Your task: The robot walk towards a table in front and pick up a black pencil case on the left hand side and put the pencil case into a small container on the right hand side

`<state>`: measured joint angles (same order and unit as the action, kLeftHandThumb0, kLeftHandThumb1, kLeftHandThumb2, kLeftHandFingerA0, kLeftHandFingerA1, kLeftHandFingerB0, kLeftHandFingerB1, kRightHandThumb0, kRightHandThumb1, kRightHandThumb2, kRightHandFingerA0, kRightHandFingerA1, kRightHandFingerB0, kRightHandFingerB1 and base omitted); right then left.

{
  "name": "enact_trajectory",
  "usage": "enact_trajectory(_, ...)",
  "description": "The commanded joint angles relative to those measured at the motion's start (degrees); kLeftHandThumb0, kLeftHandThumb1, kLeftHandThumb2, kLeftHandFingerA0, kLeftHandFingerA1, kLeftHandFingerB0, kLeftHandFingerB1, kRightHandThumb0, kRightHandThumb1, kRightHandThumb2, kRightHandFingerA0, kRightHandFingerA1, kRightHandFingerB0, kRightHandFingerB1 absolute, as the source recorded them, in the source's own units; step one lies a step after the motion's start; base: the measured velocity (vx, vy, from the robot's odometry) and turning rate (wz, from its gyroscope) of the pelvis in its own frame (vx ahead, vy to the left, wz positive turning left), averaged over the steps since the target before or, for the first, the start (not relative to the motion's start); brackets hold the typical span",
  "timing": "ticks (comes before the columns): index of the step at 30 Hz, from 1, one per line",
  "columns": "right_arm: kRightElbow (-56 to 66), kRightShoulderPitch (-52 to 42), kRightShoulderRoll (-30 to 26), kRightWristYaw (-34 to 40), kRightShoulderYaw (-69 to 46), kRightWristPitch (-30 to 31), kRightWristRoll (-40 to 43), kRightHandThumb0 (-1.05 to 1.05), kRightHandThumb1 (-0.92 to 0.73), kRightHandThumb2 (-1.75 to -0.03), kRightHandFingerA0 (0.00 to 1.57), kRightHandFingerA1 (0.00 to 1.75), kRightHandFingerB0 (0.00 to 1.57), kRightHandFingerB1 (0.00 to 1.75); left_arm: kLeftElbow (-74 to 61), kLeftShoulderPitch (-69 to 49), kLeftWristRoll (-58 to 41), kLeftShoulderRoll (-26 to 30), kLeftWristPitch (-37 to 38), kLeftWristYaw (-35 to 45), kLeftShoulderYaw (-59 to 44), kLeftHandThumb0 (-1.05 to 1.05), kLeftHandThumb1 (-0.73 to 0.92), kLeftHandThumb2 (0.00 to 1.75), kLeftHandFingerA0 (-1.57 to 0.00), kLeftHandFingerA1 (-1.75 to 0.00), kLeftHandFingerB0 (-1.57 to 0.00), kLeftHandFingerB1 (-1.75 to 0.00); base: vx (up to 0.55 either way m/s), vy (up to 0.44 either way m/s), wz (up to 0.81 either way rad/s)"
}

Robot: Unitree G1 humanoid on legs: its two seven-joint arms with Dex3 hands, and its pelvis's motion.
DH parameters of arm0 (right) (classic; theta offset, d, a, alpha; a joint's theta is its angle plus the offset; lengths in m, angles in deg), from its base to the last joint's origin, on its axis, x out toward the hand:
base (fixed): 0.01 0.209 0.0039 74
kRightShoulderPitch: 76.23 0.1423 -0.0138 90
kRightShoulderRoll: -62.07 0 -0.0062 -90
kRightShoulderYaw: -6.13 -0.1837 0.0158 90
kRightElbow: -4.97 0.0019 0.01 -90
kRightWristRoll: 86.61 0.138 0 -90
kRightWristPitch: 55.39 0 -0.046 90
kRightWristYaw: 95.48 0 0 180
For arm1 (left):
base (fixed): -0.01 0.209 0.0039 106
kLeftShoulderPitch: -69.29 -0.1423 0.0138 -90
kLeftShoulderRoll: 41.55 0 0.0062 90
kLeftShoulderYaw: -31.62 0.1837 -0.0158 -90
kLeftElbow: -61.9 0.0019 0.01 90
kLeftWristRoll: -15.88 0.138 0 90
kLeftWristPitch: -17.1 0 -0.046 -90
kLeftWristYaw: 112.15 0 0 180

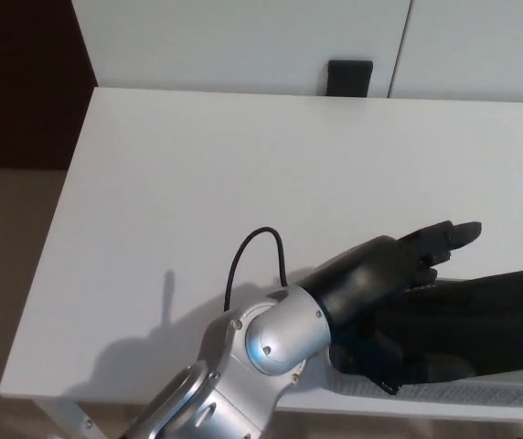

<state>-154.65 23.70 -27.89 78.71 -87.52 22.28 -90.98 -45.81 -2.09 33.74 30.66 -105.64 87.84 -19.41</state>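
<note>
The black pencil case (504, 315) lies at the table's front right and runs out of the picture on the right. My left arm reaches in from the bottom left, and its black hand (399, 274) rests over the case's left end. The fingers (449, 236) stretch straight out above the case's top edge, not curled round it. The thumb side sits low at the case's near corner. The hand looks open. A grey textured strip (463, 391) shows under the case along the table's front edge; I cannot tell whether it is the container. My right hand does not show.
The white table (243, 165) spreads to the left and back. White cabinet doors stand behind it, with a small black box (349, 78) at their foot. A thin black cable (257, 249) loops up from my left wrist. A brown floor lies to the left.
</note>
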Motion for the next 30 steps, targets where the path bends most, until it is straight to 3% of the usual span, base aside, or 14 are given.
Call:
enact_trajectory(1, 0.49, -0.76, -0.28, -0.96, 0.33, -1.03, -0.13, -0.48, -0.47, -0.77, 0.65, 0.6, 0.34, 0.48, -8.95, 0.45, 0.85, 2.97, -1.88, 1.86, -1.73, -0.76, 0.44, 0.86, 0.0, -0.08, 0.0, -0.14, 0.0, 0.0, 0.0)
enact_trajectory(2, 0.48, -0.92, -0.33, -1.33, 0.32, -1.37, -0.03, -0.4, -0.6, -0.58, 0.7, 0.49, 0.39, 0.38, -11.52, 0.85, 0.67, 3.45, -2.2, 2.26, -2.5, -0.75, 0.44, 0.86, 0.0, -0.08, 0.0, -0.15, 0.0, 0.0, 0.0)
enact_trajectory(3, 0.33, -1.2, -0.4, -1.76, 0.17, -1.71, 0.22, -0.47, -0.47, -0.78, 0.63, 0.6, 0.34, 0.49, -14.72, 1.22, 0.47, 4.27, -1.78, 2.68, -3.55, -0.75, 0.43, 0.86, 0.0, -0.1, 0.0, -0.14, 0.0, 0.0, 0.0)
enact_trajectory(10, 0.07, -3.52, -0.93, -1.43, 0.34, -1.59, 0.04, -0.36, -0.63, -0.58, 0.68, 0.48, 0.41, 0.37, -40.18, -1.25, -10.22, 8.23, -4.52, 8.87, -16.6, -0.78, 0.45, 0.84, 0.0, 0.0, -0.01, -0.13, 0.0, 0.0, 0.0)
enact_trajectory(14, -0.82, -5.0, -1.41, -0.34, 1.98, -2.27, -1.81, -0.35, -0.65, -0.59, 0.68, 0.47, 0.41, 0.37, -42.28, -13.0, -29.81, 18.13, 16.37, 11.91, -28.94, -0.66, 0.39, 0.82, -0.02, -0.13, -0.02, -0.25, 0.0, 0.0, 0.0)
enact_trajectory(18, -0.92, -6.23, -0.88, -0.96, 1.12, -1.6, -0.54, -0.33, -0.63, -0.59, 0.68, 0.47, 0.4, 0.37, -42.28, -28.02, -27.79, 22.29, 38.92, 11.48, -30.77, -0.76, 0.55, 0.98, -0.03, -0.42, -0.03, -0.33, 0.0, 0.0, 0.0)
enact_trajectory(19, -1.01, -6.28, -1.02, -0.94, 1.22, -1.8, -0.68, -0.34, -0.63, -0.59, 0.68, 0.47, 0.4, 0.37, -42.28, -34.78, -29.42, 24.37, 41.81, 12.39, -32.28, -0.3, 0.67, 1.15, 0.0, -0.51, 0.0, -0.5, 0.0, 0.0, 0.0)
enact_trajectory(20, -1.1, -6.32, -0.98, -0.75, 1.38, -1.75, -0.86, -0.33, -0.62, -0.58, 0.68, 0.47, 0.39, 0.37, -42.28, -41.61, -31.09, 24.81, 45.61, 12.88, -33.19, -0.55, 0.87, 0.66, -0.23, -0.4, -0.24, -0.32, 0.0, 0.0, 0.0)
enact_trajectory(21, -1.22, -6.38, -0.91, -0.46, 1.6, -1.64, -1.1, -0.33, -0.62, -0.58, 0.68, 0.47, 0.39, 0.37, -42.28, -50.72, -33.27, 25.06, 50.79, 13.52, -34.29, -0.55, 0.87, 0.66, -0.23, -0.4, -0.24, -0.32, 0.0, 0.0, 0.0)
enact_trajectory(22, -1.41, -5.95, -1.17, -0.26, 1.44, -1.15, -1.02, -0.4, -0.52, -0.74, 0.61, 0.56, 0.35, 0.46, -42.28, -56.02, -34.57, 23.44, 50.7, 13.43, -31.42, -0.5, 0.77, 0.63, -0.31, -0.42, -0.37, -0.34, 0.0, 0.0, 0.0)
enact_trajectory(25, -1.56, -5.32, -1.08, 0.44, 1.21, -0.37, -0.84, -0.33, -0.63, -0.59, 0.67, 0.47, 0.41, 0.37, -39.33, -69.31, -35.31, 25.42, 39.4, 21.3, -26.93, -0.6, 0.82, 0.64, -0.32, -0.57, -0.41, -0.4, 0.0, 0.0, 0.0)
enact_trajectory(26, -1.69, -5.34, -1.07, 0.43, 1.04, -0.78, -0.71, -0.34, -0.62, -0.59, 0.68, 0.49, 0.41, 0.38, -41.32, -73.27, -39.39, 28.51, 30.96, 29.77, -39.57, -0.84, 0.66, 1.1, -0.24, -0.5, -0.21, -0.44, 0.0, 0.0, 0.0)
enact_trajectory(27, -1.79, -5.51, -1.05, 0.51, 0.99, -0.98, -0.67, -0.33, -0.62, -0.59, 0.69, 0.49, 0.41, 0.38, -41.31, -77.05, -44.04, 27.26, 30.8, 36.66, -49.48, -0.93, 0.74, 0.64, -0.3, -0.35, -0.3, -0.29, 0.0, 0.0, 0.0)
enact_trajectory(30, -2.06, -6.46, -0.88, 0.72, 1.01, -1.99, -0.74, -0.42, -0.5, -0.75, 0.63, 0.59, 0.37, 0.48, -28.61, -83.25, -62.29, 19.71, 36.09, 56.25, -64.96, -0.86, 0.6, 0.59, -0.23, -0.3, -0.24, -0.3, 0.0, 0.0, 0.0)
